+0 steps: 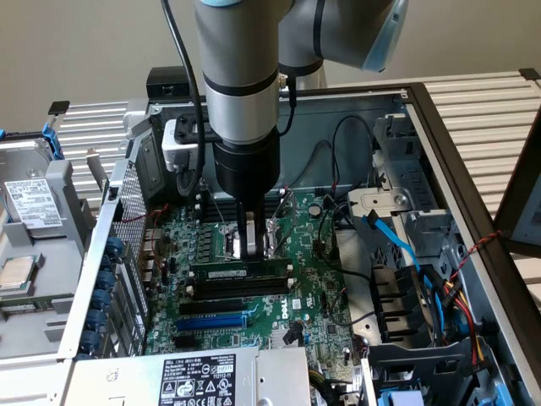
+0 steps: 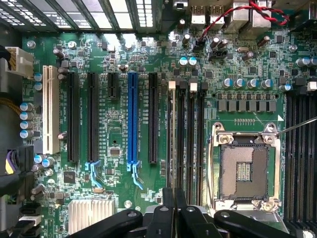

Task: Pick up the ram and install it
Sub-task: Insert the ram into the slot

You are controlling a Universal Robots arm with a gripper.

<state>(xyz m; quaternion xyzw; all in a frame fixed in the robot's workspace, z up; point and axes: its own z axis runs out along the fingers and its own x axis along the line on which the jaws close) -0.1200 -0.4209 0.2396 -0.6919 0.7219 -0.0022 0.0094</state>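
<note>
Standing on edge in a memory slot of the green motherboard (image 1: 306,306), the ram (image 1: 241,272) lies near the middle of the open computer case (image 1: 439,144), with a black slot (image 1: 215,304) and the blue slot (image 1: 211,321) alongside. The end effector (image 1: 254,244) hangs right over the ram's top edge, its fingers clenched together; it seems to touch that edge, though the angle leaves this unsure.
</note>
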